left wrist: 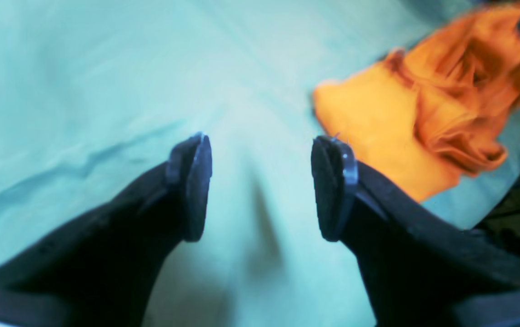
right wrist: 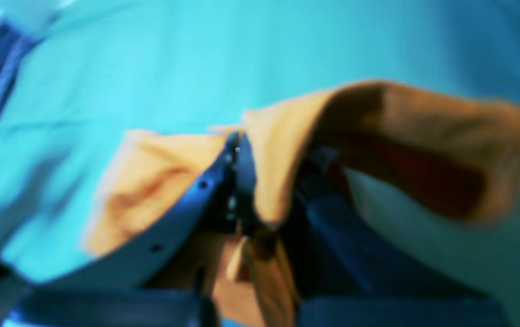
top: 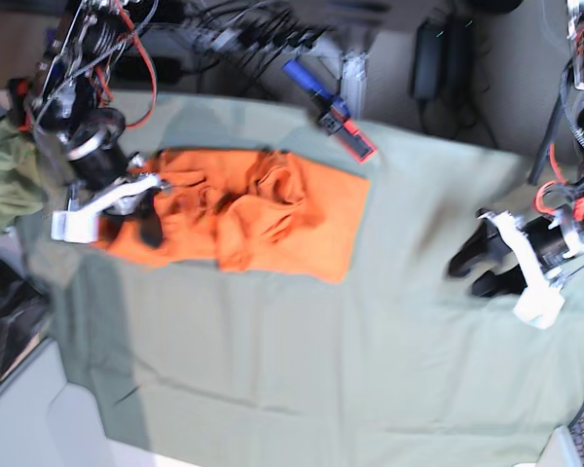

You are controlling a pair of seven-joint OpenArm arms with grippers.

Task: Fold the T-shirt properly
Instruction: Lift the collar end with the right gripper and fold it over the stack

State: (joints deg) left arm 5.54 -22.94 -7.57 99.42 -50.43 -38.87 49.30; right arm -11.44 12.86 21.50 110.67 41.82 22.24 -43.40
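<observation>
The bright orange T-shirt (top: 273,219) lies crumpled on the left half of the table. My right gripper (top: 153,224) sits at the shirt's left edge. In the right wrist view the right gripper (right wrist: 243,152) is shut on a fold of the T-shirt (right wrist: 423,131), and cloth hangs over both sides of the jaws. My left gripper (top: 470,269) hovers over bare cloth at the right, well apart from the shirt. In the left wrist view the left gripper (left wrist: 262,186) stands open with nothing between its fingers, and the T-shirt (left wrist: 378,122) lies beyond it at the upper right.
A pale green table cloth (top: 370,370) covers the table. An olive green bunched garment (top: 2,175) lies at the far left edge. A blue and red tool (top: 331,112) rests at the back, with cables behind it. A black bag (top: 5,326) sits off the table's lower left.
</observation>
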